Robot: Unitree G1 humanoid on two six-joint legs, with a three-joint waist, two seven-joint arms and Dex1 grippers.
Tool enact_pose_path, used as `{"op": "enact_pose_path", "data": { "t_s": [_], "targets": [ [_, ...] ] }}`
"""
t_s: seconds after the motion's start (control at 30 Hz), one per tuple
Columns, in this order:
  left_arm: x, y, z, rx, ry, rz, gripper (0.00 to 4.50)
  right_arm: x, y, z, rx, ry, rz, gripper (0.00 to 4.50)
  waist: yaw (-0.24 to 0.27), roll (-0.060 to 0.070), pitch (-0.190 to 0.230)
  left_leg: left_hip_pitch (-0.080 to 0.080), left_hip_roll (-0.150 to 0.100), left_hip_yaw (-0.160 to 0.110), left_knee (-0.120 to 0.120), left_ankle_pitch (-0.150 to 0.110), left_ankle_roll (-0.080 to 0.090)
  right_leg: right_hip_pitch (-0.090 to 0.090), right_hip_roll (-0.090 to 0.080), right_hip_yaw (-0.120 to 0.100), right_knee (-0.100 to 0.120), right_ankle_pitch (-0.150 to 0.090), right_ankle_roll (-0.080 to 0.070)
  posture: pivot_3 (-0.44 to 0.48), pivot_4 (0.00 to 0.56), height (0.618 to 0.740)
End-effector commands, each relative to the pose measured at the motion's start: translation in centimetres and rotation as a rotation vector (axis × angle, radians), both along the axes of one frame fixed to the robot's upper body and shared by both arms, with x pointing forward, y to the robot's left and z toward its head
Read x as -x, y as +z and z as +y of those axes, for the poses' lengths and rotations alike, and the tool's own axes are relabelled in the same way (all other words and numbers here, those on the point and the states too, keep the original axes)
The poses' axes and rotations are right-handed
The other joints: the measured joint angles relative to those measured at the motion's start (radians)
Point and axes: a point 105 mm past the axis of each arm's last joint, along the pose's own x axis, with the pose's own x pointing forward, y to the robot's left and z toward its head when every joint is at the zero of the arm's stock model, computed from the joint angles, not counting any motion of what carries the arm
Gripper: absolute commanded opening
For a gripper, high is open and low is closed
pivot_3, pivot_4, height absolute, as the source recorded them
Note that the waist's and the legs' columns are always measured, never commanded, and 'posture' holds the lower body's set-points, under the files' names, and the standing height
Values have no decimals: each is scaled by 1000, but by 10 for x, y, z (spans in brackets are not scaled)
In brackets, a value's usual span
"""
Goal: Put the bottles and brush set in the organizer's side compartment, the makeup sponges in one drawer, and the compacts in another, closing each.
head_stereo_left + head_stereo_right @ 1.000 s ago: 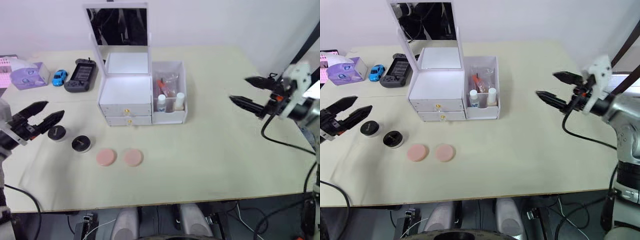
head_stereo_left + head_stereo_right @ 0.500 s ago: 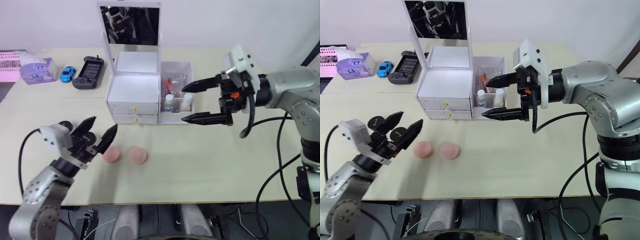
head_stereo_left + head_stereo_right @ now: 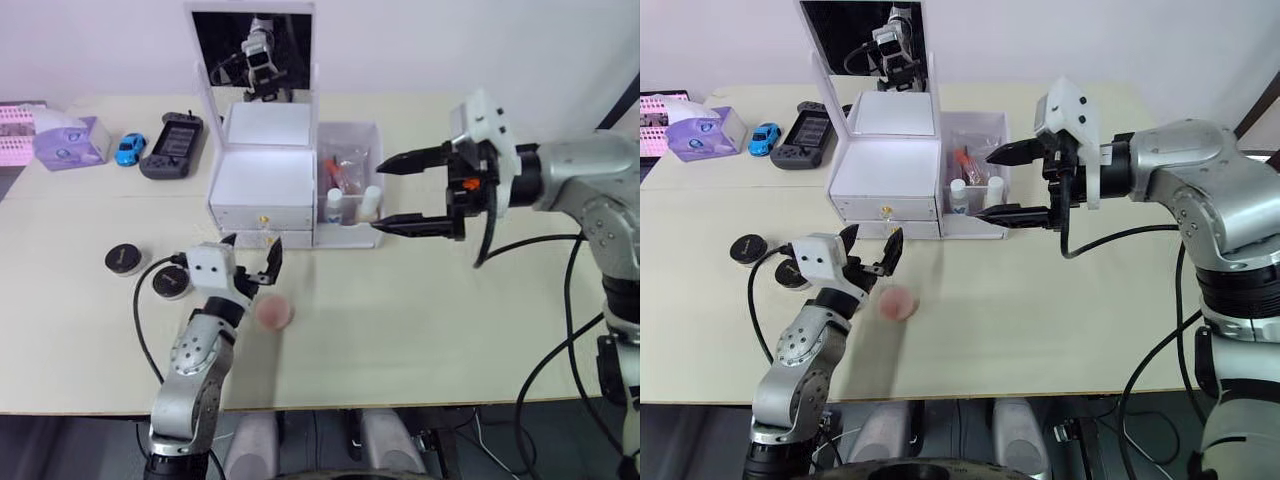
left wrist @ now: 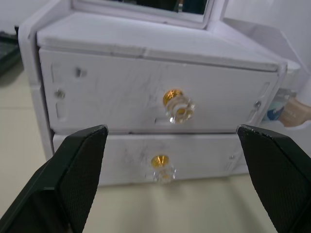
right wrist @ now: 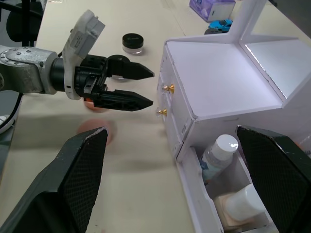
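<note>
The white organizer (image 3: 262,180) stands mid-table with both gold-knobbed drawers shut. Its side compartment (image 3: 352,232) holds the two bottles (image 3: 336,205) (image 5: 218,151) and the brush set (image 3: 346,168). My left gripper (image 3: 251,260) is open right in front of the drawers, level with the upper knob (image 4: 177,102) and lower knob (image 4: 160,164). One pink makeup sponge (image 3: 273,312) lies beside that arm; the other is hidden. Two black compacts (image 3: 124,259) (image 3: 170,283) sit to the left. My right gripper (image 3: 380,197) is open and empty beside the side compartment.
A lilac tissue box (image 3: 68,142), a blue toy car (image 3: 129,148) and a dark game controller (image 3: 172,158) lie at the back left. The upright mirror (image 3: 252,45) rises behind the drawers. Open tabletop stretches in front and to the right.
My left arm swung in from the table's left to the front of the drawers, covering one sponge. My right gripper came from the far right to the side compartment. The camera shifted.
</note>
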Motion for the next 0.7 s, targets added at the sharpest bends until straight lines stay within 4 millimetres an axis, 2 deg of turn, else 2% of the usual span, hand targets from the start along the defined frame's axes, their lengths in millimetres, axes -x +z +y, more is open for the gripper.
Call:
{"op": "enact_pose_path", "data": {
  "t_s": [0.03, 0.3, 0.4, 0.5, 0.7],
  "targets": [
    [-4, 14, -7, -11, 4, -60, 4462, 10, 15, 18, -10, 37, -89, 4447, 1, 0, 0, -1, 0, 0, 0, 0, 0, -1, 0, 0, 0, 0, 0, 0, 150, 740],
    [-7, 18, -13, -7, -15, -70, 4462, 8, 19, 24, -11, 8, -132, 4447, 4, 0, 0, -4, 0, -2, 2, 0, 0, -2, 0, -1, 0, 0, 0, 0, 150, 740],
    [-8, 19, -15, 7, -24, -84, 3697, 7, 21, 25, -17, 3, -136, 4500, 3, 0, 0, -4, 0, -2, 1, 0, 0, -2, 1, -1, 0, 0, 0, 0, 150, 740],
    [-12, 20, -16, 10, -22, -89, 2153, 5, 23, 24, -7, -6, -148, 4500, 3, 0, 0, -4, 0, -3, 1, 0, 0, -2, 1, -1, 0, 0, 0, 0, 150, 740],
    [-15, 18, -16, -6, -25, -82, 2153, 5, 26, 23, -4, -9, -162, 4500, 3, 0, 0, -4, 0, -3, 1, 0, 0, -2, 1, -1, 0, 0, 0, 0, 150, 740]
  ]
}}
